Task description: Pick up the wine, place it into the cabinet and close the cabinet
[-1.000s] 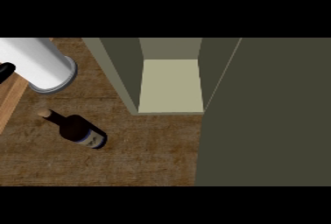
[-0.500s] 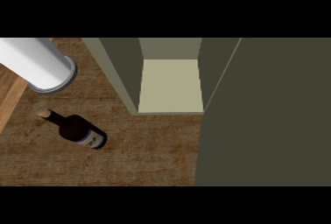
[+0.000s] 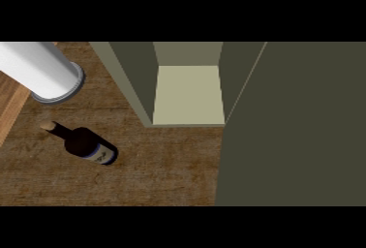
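Note:
The wine bottle (image 3: 87, 146) is dark, with a tan cork end and a blue-and-white label. It rests on the brown wooden counter (image 3: 164, 169) at the left, its neck pointing up-left. The olive cabinet (image 3: 136, 82) is open, showing its pale inner floor (image 3: 190, 94). Its open door (image 3: 293, 126) fills the right side of the head view. A white cylinder with a grey rim stands in the upper left corner, above and apart from the bottle. Neither hand shows.
A lighter wooden strip (image 3: 10, 109) runs down the left edge beside the counter. Bare counter lies between the bottle and the open door, in front of the cabinet's opening.
The white cylinder has stayed in the same place. The black bit of hand at the left edge a second ago has gone. Bottle and cabinet are unmoved.

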### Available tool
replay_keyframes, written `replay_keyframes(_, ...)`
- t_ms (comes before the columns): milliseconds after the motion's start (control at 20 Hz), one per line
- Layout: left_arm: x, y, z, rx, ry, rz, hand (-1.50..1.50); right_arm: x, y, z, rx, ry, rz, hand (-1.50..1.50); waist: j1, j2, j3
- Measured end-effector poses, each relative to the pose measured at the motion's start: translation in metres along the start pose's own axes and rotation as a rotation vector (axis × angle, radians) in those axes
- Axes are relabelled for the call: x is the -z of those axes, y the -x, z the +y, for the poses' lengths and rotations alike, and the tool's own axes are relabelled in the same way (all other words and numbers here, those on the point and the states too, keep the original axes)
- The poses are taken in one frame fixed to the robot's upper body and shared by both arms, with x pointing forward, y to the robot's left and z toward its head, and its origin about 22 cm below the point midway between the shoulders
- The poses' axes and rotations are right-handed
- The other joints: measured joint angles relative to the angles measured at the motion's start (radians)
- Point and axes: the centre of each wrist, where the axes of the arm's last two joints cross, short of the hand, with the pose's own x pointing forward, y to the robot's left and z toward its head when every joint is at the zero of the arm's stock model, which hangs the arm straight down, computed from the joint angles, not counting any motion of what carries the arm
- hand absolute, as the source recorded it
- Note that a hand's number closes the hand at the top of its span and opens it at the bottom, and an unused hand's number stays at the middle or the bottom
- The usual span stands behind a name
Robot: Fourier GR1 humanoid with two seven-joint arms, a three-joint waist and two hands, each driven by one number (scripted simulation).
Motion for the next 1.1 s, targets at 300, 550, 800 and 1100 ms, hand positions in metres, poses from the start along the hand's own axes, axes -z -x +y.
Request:
replay_keyframes(300,0.0,0.007,0.024,0.025,-0.041,0.011,-1.5,0.001,-0.001,0.003,0.01,0.001,0.008,-1.5,-0.003,0.0,0.0)
replay_keyframes(550,-0.003,0.024,0.049,0.036,-0.069,0.035,-1.5,0.002,-0.002,0.004,0.007,-0.002,0.009,-1.5,-0.004,0.0,0.0)
replay_keyframes(800,-0.002,0.047,0.068,0.036,-0.077,0.067,-1.5,0.006,-0.006,0.003,-0.004,0.003,0.005,-1.5,-0.004,0.001,0.0)
replay_keyframes(1100,0.0,0.075,0.08,0.034,-0.092,0.115,-1.5,0.008,-0.008,0.004,-0.004,0.002,0.006,-1.5,-0.005,0.001,0.0)
